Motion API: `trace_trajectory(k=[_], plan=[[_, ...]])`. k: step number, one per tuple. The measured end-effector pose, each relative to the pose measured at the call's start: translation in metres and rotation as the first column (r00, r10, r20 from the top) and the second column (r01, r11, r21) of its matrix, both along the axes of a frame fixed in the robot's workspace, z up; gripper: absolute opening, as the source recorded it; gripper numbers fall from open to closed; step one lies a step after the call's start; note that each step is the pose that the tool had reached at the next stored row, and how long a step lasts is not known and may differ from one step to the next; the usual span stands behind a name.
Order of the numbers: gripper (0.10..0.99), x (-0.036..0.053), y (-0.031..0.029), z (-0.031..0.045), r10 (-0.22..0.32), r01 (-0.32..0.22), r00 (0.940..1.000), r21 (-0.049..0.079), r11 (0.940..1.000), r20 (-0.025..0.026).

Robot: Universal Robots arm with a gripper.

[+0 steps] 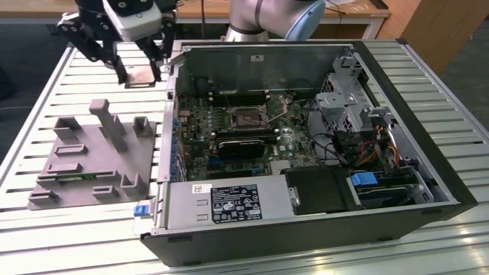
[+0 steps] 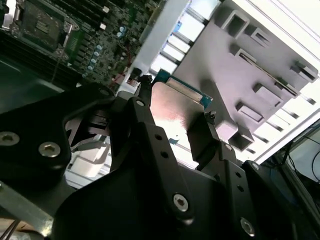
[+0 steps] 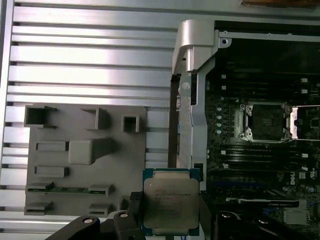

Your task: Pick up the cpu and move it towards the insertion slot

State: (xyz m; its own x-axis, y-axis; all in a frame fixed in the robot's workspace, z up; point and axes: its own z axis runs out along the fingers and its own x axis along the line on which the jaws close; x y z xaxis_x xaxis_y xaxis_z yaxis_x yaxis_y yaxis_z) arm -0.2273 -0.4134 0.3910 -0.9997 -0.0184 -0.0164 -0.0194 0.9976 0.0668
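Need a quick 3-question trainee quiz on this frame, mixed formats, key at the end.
1. True or false: the hand is shut on the chip.
2. Fill in: in the exterior view, the grey tray lies to the ____ of the case.
3. The chip is: A) in the socket B) on the tray C) held up near the case's edge.
Key: 1 true; 2 the exterior view's left; 3 C. The socket sits inside the case.
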Motion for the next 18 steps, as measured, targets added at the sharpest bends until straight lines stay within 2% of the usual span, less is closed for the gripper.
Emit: trace_trajectory(k=[12,18], plan=[[0.537,0.048,0.0,0.0,0.0,0.0,1.0,0.0,1.0,0.0],[0.537,0.0687,0.0001,0.0,0.0,0.0,1.0,0.0,1.0,0.0]])
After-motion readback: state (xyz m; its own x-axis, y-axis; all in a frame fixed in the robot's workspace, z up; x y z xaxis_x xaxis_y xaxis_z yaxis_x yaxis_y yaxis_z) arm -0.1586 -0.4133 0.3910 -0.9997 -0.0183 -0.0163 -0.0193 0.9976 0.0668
